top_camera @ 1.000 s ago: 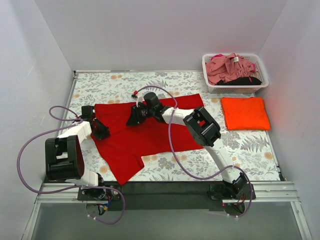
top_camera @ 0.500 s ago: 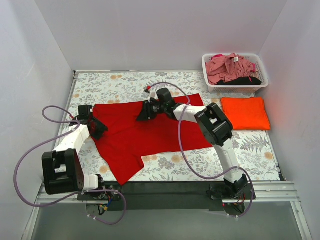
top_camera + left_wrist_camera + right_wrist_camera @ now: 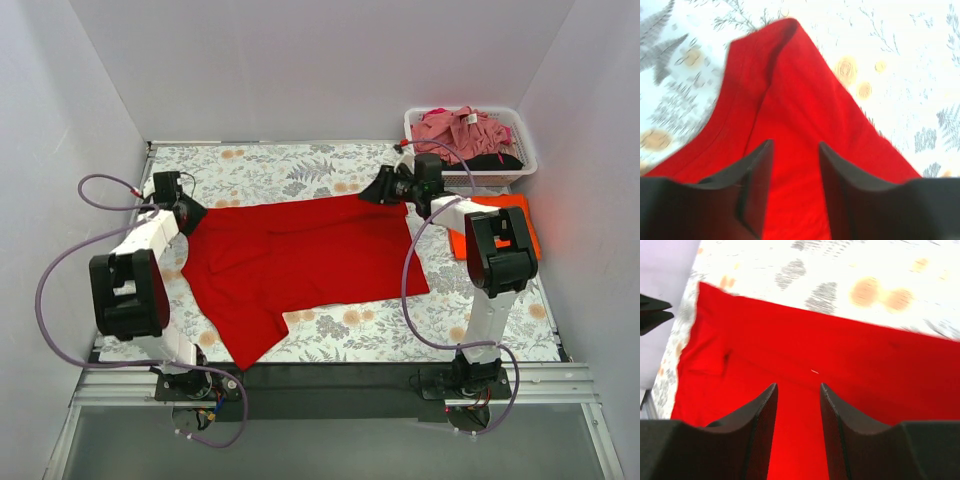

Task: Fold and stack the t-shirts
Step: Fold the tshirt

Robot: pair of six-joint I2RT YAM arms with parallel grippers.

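Floral table cloth (image 3: 300, 165) under red tee (image 3: 300, 255); my left gripper (image 3: 796, 150), right gripper (image 3: 798, 390) spread, empty; dragging could rumple hem.

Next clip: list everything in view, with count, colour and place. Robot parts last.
red tee: one, red, spread flat mid-table
orange tee: one, orange, folded, right of the red tee
basket: one, white, far right corner
pink tee: at least one, dusty pink, heaped in the basket
black tee: one seen, black, under the pink
cloth: one, floral, covering the table
left claw: one, black, open, over the red tee's far left corner
right claw: one, black, open, over its far right corner
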